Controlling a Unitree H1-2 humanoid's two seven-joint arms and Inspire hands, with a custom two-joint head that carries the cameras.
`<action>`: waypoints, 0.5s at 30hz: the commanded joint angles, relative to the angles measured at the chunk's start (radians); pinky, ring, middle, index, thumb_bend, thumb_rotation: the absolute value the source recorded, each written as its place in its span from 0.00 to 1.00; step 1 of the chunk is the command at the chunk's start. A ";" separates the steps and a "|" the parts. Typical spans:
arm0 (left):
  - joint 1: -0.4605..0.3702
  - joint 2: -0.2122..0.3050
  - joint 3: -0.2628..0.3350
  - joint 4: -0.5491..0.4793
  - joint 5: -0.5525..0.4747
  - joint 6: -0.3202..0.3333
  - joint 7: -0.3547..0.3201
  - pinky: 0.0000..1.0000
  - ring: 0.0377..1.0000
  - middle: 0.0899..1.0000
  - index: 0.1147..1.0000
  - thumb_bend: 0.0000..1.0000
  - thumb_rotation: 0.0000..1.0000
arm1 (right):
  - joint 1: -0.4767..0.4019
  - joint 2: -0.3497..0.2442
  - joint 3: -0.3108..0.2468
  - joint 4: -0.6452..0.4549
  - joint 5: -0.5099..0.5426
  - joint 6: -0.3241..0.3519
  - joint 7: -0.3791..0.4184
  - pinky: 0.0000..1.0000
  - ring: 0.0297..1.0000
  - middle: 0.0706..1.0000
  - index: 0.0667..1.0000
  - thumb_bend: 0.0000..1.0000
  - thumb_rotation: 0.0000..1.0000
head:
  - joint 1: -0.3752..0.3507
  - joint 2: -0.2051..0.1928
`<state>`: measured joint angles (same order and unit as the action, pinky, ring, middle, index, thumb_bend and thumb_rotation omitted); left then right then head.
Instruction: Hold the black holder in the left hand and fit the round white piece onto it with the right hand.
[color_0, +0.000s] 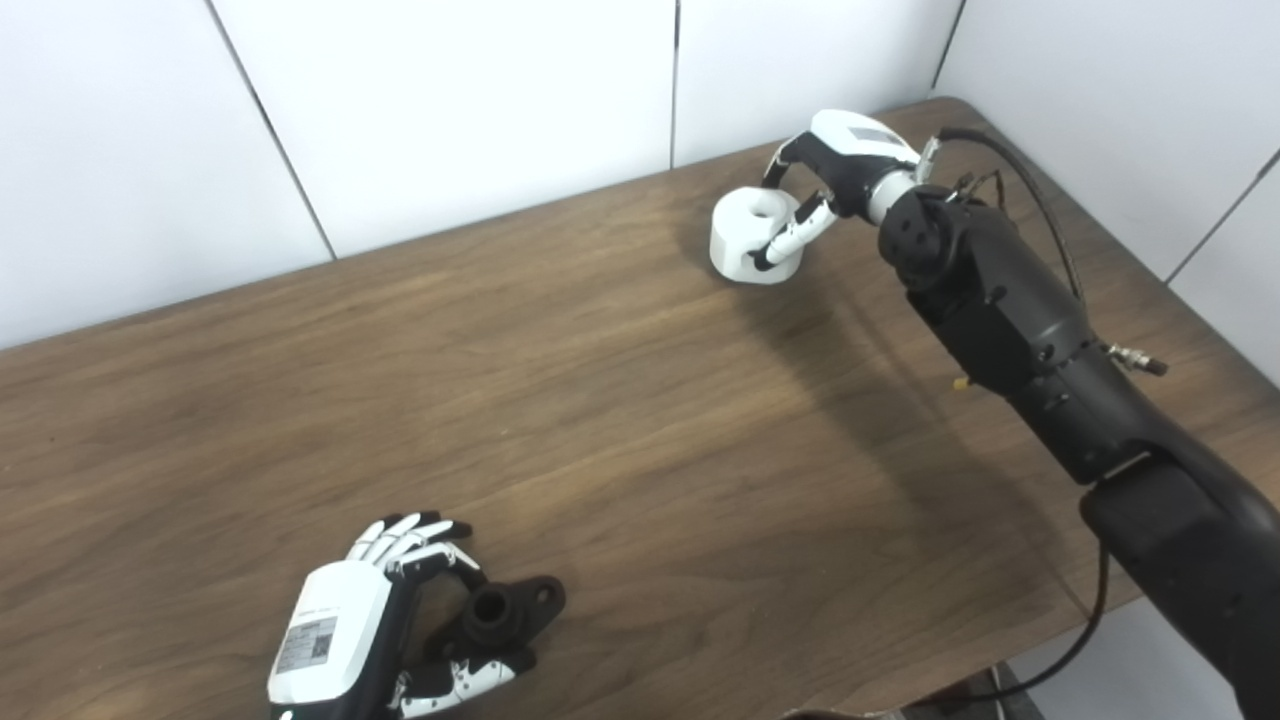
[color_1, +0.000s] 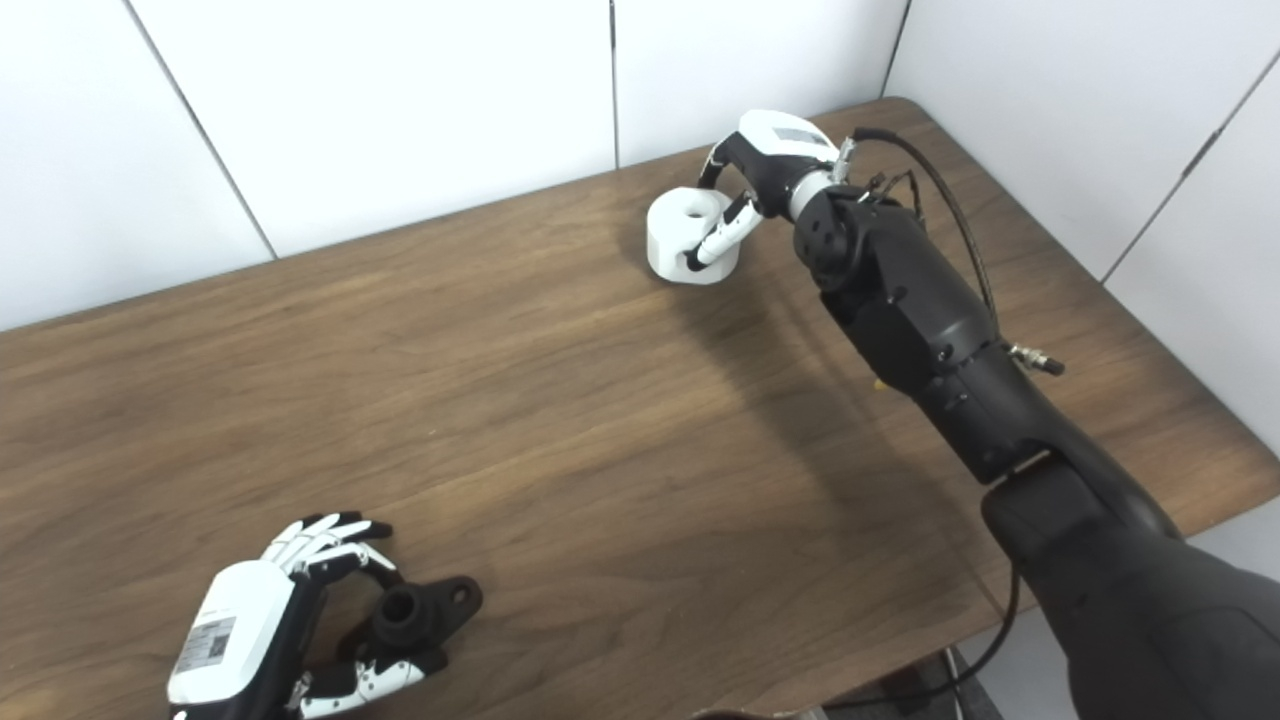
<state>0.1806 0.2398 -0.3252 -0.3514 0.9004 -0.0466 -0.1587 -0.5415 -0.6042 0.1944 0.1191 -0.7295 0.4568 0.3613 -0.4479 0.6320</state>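
The black holder, a short tube on a flanged base, lies on the wooden table near its front left edge. My left hand is wrapped around it: one finger curls onto its far side, the thumb presses its near side, and the other fingers stay spread. The round white piece, a thick ring with a centre hole, rests on the table at the back right. My right hand is closed on it, with fingers behind it and the thumb across its front.
White wall panels stand along the table's back and right edges. The table's right corner lies just beyond the right hand. A black cable loops along the right forearm.
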 joint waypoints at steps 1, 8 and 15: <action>0.020 0.018 0.015 0.012 0.018 0.025 -0.009 0.92 0.85 0.76 0.42 0.52 0.05 | -0.041 -0.023 -0.011 -0.015 -0.002 -0.004 -0.016 0.91 0.94 0.84 0.57 0.74 0.27 | 0.000 0.000; 0.021 0.016 0.013 0.004 0.022 0.032 -0.018 0.92 0.85 0.76 0.42 0.52 0.05 | -0.040 -0.025 -0.008 -0.012 -0.002 -0.012 -0.019 0.90 0.93 0.82 0.46 0.53 0.16 | -0.001 0.005; 0.022 0.013 0.014 -0.003 0.024 0.037 -0.027 0.93 0.86 0.76 0.42 0.52 0.05 | -0.032 -0.027 -0.010 -0.015 0.001 -0.027 -0.031 0.88 0.91 0.78 0.45 0.52 0.14 | 0.001 0.006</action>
<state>0.1828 0.2375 -0.3233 -0.3542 0.9007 -0.0455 -0.1638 -0.5433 -0.6045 0.1941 0.1186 -0.7267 0.4515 0.3530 -0.4479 0.6381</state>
